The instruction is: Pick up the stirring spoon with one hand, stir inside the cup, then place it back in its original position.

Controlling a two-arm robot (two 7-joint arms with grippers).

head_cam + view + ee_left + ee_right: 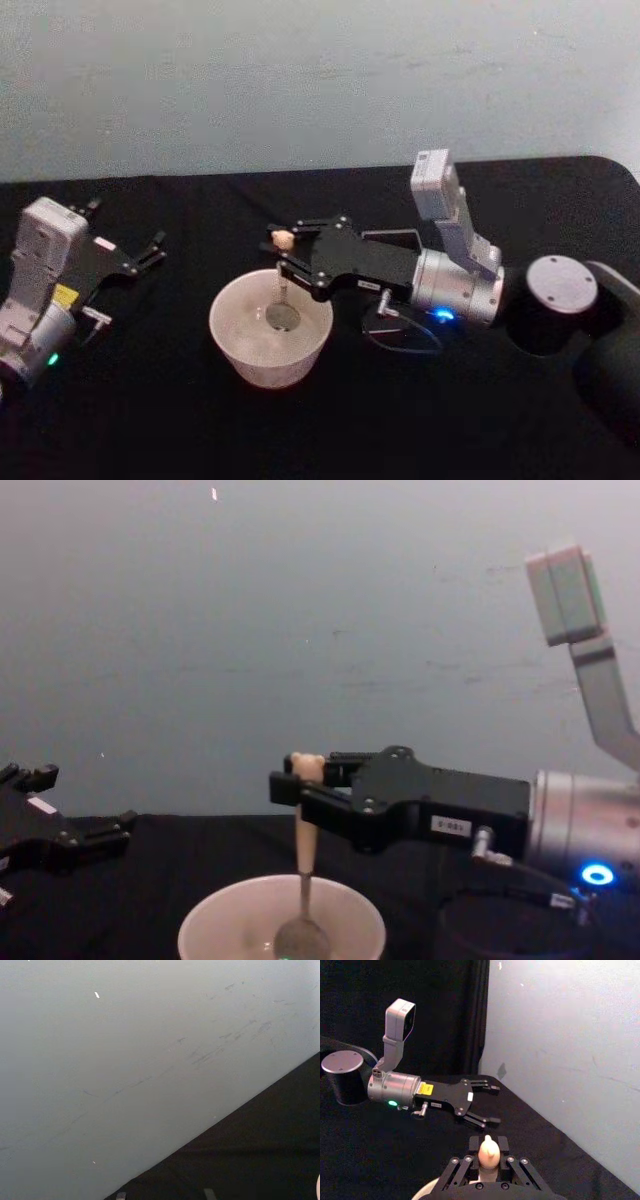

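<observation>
Right tool (283,252) is clamped on the stirring spoon (304,848) just under its bear head (488,1150), fingers closed against the cream handle. Spoon hangs upright with its metal bowl down inside the cup (243,352), near the centre; can't tell if it touches the bottom. Cup sits mid-front on the black tabletop (150,420). Right arm comes in from the right, tool level just above the cup rim. Left tool (153,250) is parked at the tabletop's far left, fingers apart, well apart from the cup.
</observation>
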